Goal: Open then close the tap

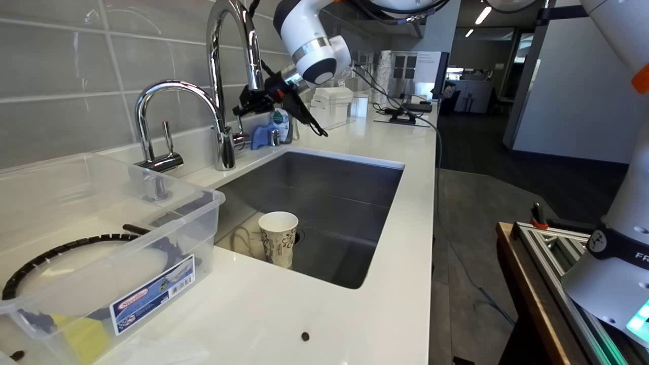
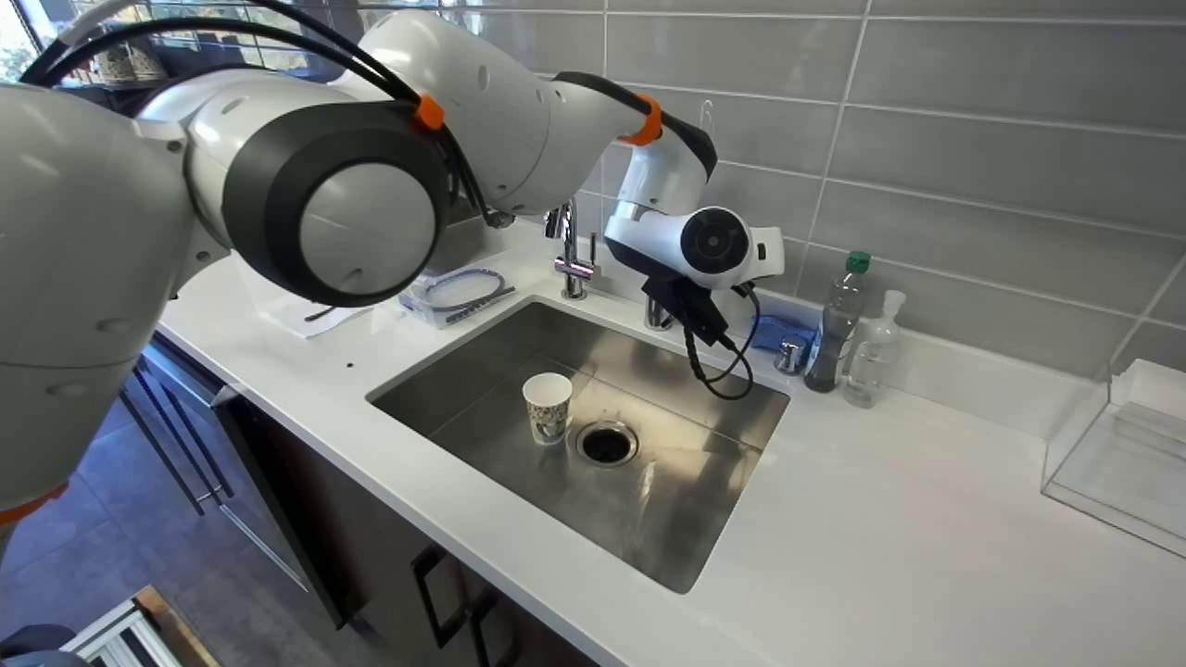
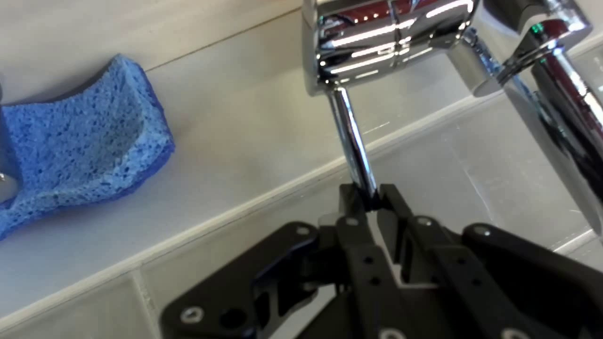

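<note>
The tall chrome tap (image 1: 215, 56) stands behind the sink in an exterior view, its gooseneck spout arching up and over. In the wrist view its shiny body (image 3: 391, 37) is at the top, and its thin lever (image 3: 351, 136) reaches down between my fingertips. My gripper (image 3: 367, 197) is shut on the end of that lever, with one finger on each side. In an exterior view my black gripper (image 1: 248, 104) is beside the spout, partly behind it. In an exterior view the arm hides most of the tap, and only its base (image 2: 658, 315) shows below the wrist.
A shorter chrome tap (image 1: 175, 85) stands beside it. A paper cup (image 1: 279, 238) stands in the sink (image 2: 491, 505) near the drain. A blue sponge (image 3: 89, 146) and bottles (image 2: 837, 320) are close by. A clear plastic bin (image 1: 213, 223) is on the counter.
</note>
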You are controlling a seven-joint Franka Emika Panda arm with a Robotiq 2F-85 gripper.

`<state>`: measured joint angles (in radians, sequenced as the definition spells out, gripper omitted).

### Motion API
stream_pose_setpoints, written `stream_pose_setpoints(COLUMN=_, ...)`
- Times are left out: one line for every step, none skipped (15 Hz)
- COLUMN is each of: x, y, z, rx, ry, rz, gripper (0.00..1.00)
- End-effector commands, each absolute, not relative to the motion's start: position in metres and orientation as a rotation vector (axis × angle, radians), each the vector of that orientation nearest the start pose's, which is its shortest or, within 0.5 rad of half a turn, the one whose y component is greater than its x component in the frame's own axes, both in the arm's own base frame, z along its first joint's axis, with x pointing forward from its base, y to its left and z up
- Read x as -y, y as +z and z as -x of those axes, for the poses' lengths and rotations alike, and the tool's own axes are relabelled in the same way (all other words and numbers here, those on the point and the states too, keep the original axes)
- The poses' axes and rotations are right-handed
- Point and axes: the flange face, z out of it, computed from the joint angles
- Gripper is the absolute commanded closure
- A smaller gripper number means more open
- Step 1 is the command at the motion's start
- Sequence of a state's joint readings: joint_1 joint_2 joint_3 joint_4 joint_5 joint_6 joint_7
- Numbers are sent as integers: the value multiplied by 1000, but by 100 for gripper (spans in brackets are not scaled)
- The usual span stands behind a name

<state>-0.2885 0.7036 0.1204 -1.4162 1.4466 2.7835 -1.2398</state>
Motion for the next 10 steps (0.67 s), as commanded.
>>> stream_pose_setpoints(x=197, y=328, z=-720, rx=-286, ry=-1289, rz=2419, gripper=87)
stream_pose_setpoints(x=198, y=327, z=-719, rx=-289, ry=-1288, rz=2420, gripper=87)
stream_pose_setpoints(x=199, y=326, z=-719, rx=-292, ry=-1287, rz=2421, gripper=87)
stream_pose_setpoints(x=200, y=326, z=-718, rx=-292, ry=-1287, rz=2423, gripper=87)
stream_pose_setpoints(x=200, y=325, z=-718, rx=-294, ry=-1285, rz=2423, gripper=87)
stream_pose_setpoints(x=200, y=325, z=-718, rx=-295, ry=-1284, rz=2423, gripper=87)
stream_pose_setpoints(x=200, y=324, z=-718, rx=-294, ry=-1283, rz=2423, gripper=86)
stream_pose_setpoints(x=199, y=325, z=-718, rx=-291, ry=-1282, rz=2420, gripper=87)
stream_pose_setpoints(x=198, y=325, z=-719, rx=-287, ry=-1282, rz=2420, gripper=86)
stream_pose_setpoints(x=195, y=326, z=-719, rx=-283, ry=-1280, rz=2415, gripper=86)
